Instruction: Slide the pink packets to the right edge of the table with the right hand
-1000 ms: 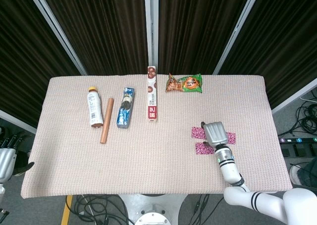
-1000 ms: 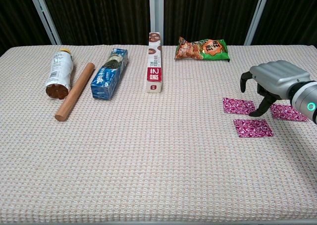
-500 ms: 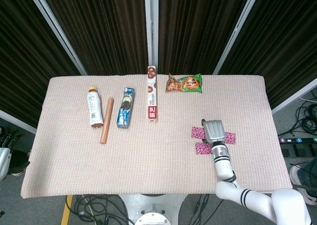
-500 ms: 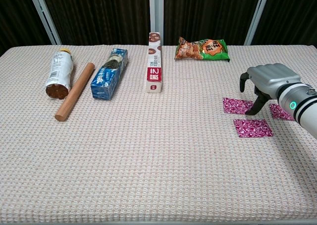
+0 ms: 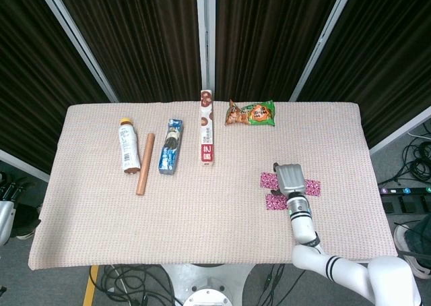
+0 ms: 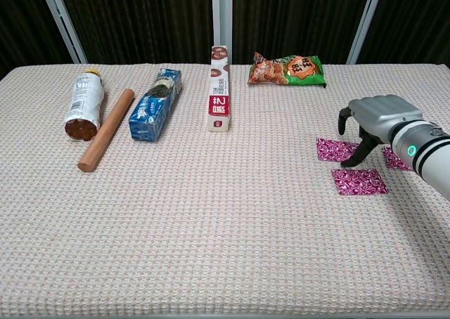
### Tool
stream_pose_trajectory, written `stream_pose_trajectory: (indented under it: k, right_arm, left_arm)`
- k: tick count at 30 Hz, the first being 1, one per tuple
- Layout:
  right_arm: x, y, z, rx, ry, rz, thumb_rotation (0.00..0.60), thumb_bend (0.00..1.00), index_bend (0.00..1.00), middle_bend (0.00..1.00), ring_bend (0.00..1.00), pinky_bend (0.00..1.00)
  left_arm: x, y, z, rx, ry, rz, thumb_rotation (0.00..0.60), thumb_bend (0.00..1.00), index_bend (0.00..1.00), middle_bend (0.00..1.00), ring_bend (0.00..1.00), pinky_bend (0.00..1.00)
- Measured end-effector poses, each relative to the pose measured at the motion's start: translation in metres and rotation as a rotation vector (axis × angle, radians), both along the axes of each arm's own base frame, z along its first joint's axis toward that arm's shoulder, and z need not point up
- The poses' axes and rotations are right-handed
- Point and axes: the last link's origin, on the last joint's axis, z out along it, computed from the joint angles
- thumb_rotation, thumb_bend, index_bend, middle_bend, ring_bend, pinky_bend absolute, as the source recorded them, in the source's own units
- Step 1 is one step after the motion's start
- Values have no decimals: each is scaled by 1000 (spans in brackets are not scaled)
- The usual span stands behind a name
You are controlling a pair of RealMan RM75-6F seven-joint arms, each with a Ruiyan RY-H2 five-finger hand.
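Three pink packets lie on the right part of the table: one on the left [image 6: 333, 150] [image 5: 269, 180], one nearer the front [image 6: 359, 181] [image 5: 275, 202], and one on the right [image 6: 394, 159] [image 5: 314, 187], partly hidden by my right hand. My right hand [image 6: 377, 116] [image 5: 291, 177] hovers palm down over them, fingers arched and apart, holding nothing. One fingertip [image 6: 349, 161] reaches the cloth between the left and front packets. Only part of my left hand [image 5: 5, 218] shows at the left edge; the hand's pose is unclear.
A chip bag [image 6: 287, 69], a tall narrow box [image 6: 220, 89], a blue packet [image 6: 156, 104], a wooden rod [image 6: 106, 129] and a bottle [image 6: 84, 103] lie along the far half. The table's right edge [image 5: 377, 185] lies right of the packets.
My right hand has shifted a little to the left over the packets. The packets have not moved. My left arm has drawn back toward the frame's left edge.
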Motion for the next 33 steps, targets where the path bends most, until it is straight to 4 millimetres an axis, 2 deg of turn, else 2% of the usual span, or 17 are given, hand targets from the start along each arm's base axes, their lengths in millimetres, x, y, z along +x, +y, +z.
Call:
stream_pose_trajectory:
  k: [12, 24, 33]
  right_arm:
    - [-3, -3, -4, 21, 4, -30, 417, 0, 366, 1000, 1000, 1000]
    - [-4, -4, -7, 51, 13, -42, 419, 0, 370, 1000, 1000, 1000]
    - [-3, -5, -6, 45, 10, -43, 443, 0, 417, 1000, 1000, 1000]
  left_arm:
    - [-2, 2, 0, 0, 4, 6, 600, 25, 278, 277, 200, 259]
    - [-2, 3, 0, -2, 7, 7, 600, 25, 278, 277, 200, 259]
    - [-2, 4, 1, -3, 6, 8, 600, 25, 278, 277, 200, 259]
